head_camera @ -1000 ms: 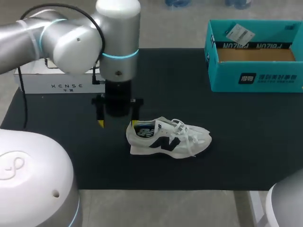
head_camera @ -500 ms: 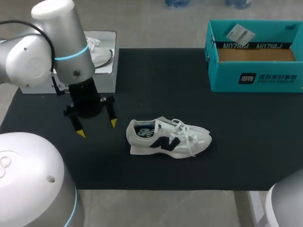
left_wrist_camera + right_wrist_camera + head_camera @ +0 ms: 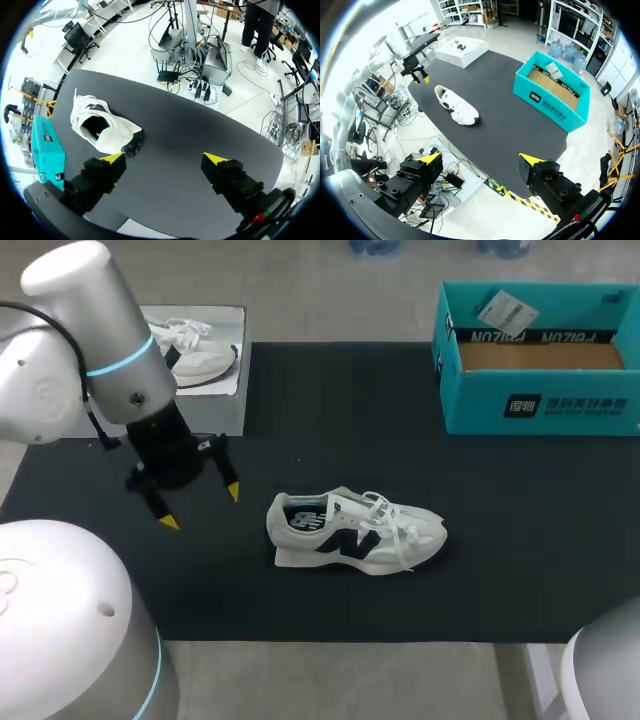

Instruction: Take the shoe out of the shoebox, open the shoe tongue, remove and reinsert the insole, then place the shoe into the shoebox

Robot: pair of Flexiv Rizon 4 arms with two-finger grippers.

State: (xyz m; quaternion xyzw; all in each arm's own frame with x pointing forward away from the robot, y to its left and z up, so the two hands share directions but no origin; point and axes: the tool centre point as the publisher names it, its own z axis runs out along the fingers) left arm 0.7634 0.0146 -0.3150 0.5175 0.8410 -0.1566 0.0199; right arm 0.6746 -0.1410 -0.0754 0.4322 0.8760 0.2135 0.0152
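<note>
From my station I see the teal shoebox (image 3: 540, 405) at the far right of the black mat (image 3: 400, 440), open, with only a white tag (image 3: 507, 312) against its far wall and bare brown card on its floor. A white box (image 3: 215, 405) at the far left holds what looks like a second white shoe (image 3: 190, 348). That makes two boxes. One shoe (image 3: 355, 532) lies outside them, mid-mat on its sole. My left gripper (image 3: 201, 507) hangs just beside its heel, fingers spread and empty. My right gripper (image 3: 480, 159) hangs off the table, likewise spread and empty.
</note>
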